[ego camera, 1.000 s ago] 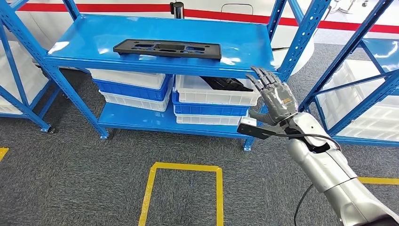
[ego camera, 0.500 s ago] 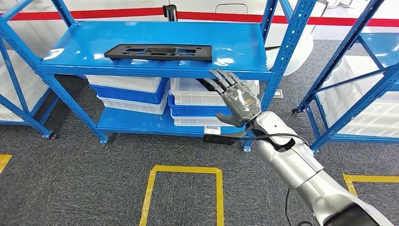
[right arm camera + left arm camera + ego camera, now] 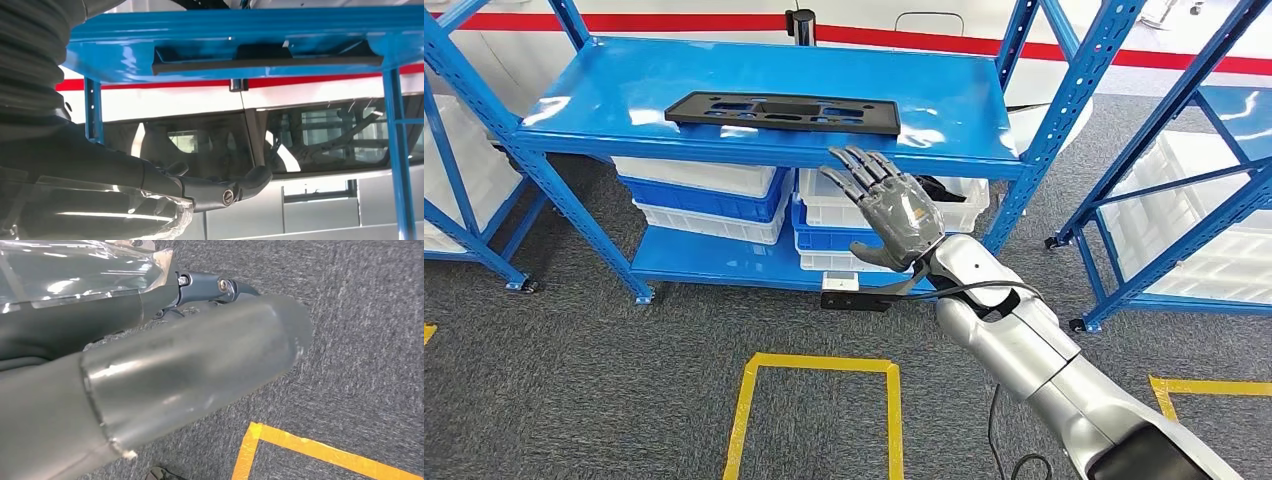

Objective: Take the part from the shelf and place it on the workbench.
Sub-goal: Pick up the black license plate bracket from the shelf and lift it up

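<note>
The part (image 3: 784, 112) is a long flat black plate with cut-outs, lying near the front edge of the top blue shelf (image 3: 944, 100). My right hand (image 3: 889, 205) is raised in front of that shelf edge, just below the part's right end, with its fingers spread and nothing in it. The right wrist view looks up at the part (image 3: 270, 61) edge-on on the shelf (image 3: 125, 65), with my right hand (image 3: 220, 187) beneath it and apart from it. In the left wrist view my left hand (image 3: 200, 370) hangs over the carpet, holding nothing.
White and blue bins (image 3: 704, 190) are stacked on the lower shelf, and one bin (image 3: 944, 190) holds a black part. Blue uprights (image 3: 1064, 110) flank the shelf. Another rack (image 3: 1204, 200) stands at the right. A yellow tape square (image 3: 819, 400) marks the carpet.
My right hand has moved left along the shelf front, from beside the right upright to below the part's right end. The camera has also shifted slightly.
</note>
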Action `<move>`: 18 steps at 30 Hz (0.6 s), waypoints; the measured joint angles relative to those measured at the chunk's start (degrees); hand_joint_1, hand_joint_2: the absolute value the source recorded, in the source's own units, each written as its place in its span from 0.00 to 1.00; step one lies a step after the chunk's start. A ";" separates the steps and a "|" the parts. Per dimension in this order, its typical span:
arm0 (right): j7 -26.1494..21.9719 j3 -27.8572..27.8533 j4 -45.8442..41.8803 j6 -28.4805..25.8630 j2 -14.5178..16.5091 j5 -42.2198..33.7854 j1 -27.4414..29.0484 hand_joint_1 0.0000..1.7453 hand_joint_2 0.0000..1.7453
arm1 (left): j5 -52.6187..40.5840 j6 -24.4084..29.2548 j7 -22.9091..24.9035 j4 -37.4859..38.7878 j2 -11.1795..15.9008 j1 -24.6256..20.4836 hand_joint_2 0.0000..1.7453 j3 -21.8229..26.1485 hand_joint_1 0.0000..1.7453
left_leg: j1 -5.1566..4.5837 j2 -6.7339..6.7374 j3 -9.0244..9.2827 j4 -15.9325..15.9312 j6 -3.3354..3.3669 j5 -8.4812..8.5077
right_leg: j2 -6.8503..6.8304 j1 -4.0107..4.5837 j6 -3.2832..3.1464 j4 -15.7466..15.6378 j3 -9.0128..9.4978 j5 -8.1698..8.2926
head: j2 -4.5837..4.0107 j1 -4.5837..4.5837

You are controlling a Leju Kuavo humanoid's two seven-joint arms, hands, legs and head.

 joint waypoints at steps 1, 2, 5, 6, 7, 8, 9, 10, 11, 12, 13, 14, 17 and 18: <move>0.01 0.18 0.10 0.04 0.03 -0.07 0.05 0.00 1.00 | 0.01 -0.02 -0.03 0.00 -0.04 0.02 0.00 0.07 0.00 | -0.12 -0.09 0.11 0.01 0.05 -0.08 | 0.00 0.04 0.22 0.32 -0.43 0.48 | 0.00 0.02; 0.03 0.30 0.19 0.09 0.05 -0.14 0.05 0.00 1.00 | 0.01 -0.03 -0.08 0.00 -0.09 0.03 0.00 0.11 0.00 | -0.21 -0.19 0.28 0.02 0.05 -0.18 | -0.01 0.07 0.50 -1.81 0.36 1.83 | 0.00 0.02; 0.11 0.44 0.26 0.34 0.34 -0.29 -0.31 0.00 1.00 | 0.01 -0.03 -0.22 0.00 -0.25 0.02 0.00 0.21 0.00 | -0.53 -0.34 0.72 0.14 -0.33 -0.67 | -0.13 0.25 0.42 -13.74 5.89 6.85 | 0.00 0.05; 0.13 0.50 0.27 0.43 0.51 -0.31 -0.43 0.00 1.00 | 0.01 -0.03 -0.26 0.00 -0.27 0.01 0.00 0.26 0.00 | -0.65 -0.33 0.77 0.21 -0.55 -0.86 | -0.15 0.33 0.12 -15.95 6.94 7.65 | 0.00 0.04; 0.15 0.58 0.30 0.49 0.63 -0.33 -0.51 0.00 1.00 | -0.01 -0.03 -0.29 0.00 -0.27 0.01 0.00 0.31 0.00 | -0.69 -0.30 0.76 0.28 -0.78 -1.02 | -0.15 0.42 -0.19 -16.84 7.39 7.94 | 0.00 0.04; 0.20 0.65 0.32 0.51 0.75 -0.36 -0.54 0.00 1.00 | -0.03 -0.03 -0.31 0.00 -0.25 0.01 0.00 0.35 0.00 | -0.66 -0.27 0.77 0.30 -0.99 -1.14 | -0.11 0.45 -0.39 -16.88 7.39 8.02 | 0.00 0.02; 0.25 0.68 0.35 0.52 0.84 -0.38 -0.59 0.00 1.00 | -0.08 -0.03 -0.31 -0.01 -0.21 0.00 0.00 0.38 0.00 | -0.51 -0.23 0.70 0.40 -1.23 -1.33 | -0.08 0.25 -0.60 -17.00 7.50 8.08 | 0.00 0.08; 0.30 0.70 0.37 0.52 0.96 -0.42 -0.69 0.00 1.00 | -0.12 -0.03 -0.31 -0.01 -0.21 -0.01 0.00 0.39 0.00 | -0.38 -0.20 0.46 0.98 -1.53 -1.80 | -0.06 0.07 -0.89 -17.14 7.69 8.09 | 0.00 0.01; 0.36 0.72 0.37 0.51 1.13 -0.45 -0.84 0.00 1.00 | -0.15 -0.03 -0.31 -0.02 -0.17 -0.03 0.00 0.42 0.00 | -0.24 -0.17 -0.29 2.67 -1.91 -2.85 | -0.04 -0.14 -1.20 -17.28 7.91 8.08 | 0.00 -0.12; 0.40 0.76 0.37 0.51 1.33 -0.48 -0.98 0.00 1.00 | -0.16 -0.03 -0.30 -0.02 -0.09 -0.05 0.00 0.45 0.00 | -0.07 -0.13 -1.60 5.44 -2.31 -4.34 | -0.04 -0.34 -1.48 -17.39 8.15 8.03 | 0.00 -0.21; 0.43 0.85 0.39 0.51 1.48 -0.50 -1.08 0.00 1.00 | -0.16 -0.03 -0.30 -0.02 -0.04 -0.05 0.00 0.48 0.00 | 0.04 -0.07 -3.44 9.24 -2.69 -6.10 | -0.04 -0.32 -1.67 -17.39 8.28 7.91 | 0.00 -0.34; 0.45 0.98 0.44 0.52 1.61 -0.53 -1.13 0.00 1.00 | -0.16 -0.03 -0.30 -0.02 0.03 -0.01 0.00 0.50 0.00 | 0.17 -0.02 -5.53 13.14 -3.00 -7.60 | -0.03 -0.32 -1.77 -17.38 8.36 7.83 | 0.00 -0.37; 0.49 1.43 0.58 0.53 1.79 -0.75 -1.10 0.00 1.00 | -0.16 -0.03 -0.32 -0.02 0.10 0.21 0.00 0.52 0.00 | 0.59 0.09 -7.68 15.18 -3.50 -6.21 | 0.05 -0.35 -1.87 -17.35 8.64 7.58 | 0.00 -0.35; 0.50 1.50 0.59 0.53 1.84 -0.84 -1.13 0.00 1.00 | -0.17 -0.04 -0.36 -0.02 0.14 0.24 0.00 0.54 0.00 | 0.77 0.11 -6.29 11.74 -3.54 -3.91 | 0.09 -0.38 -1.76 -17.35 8.85 7.43 | 0.00 -0.34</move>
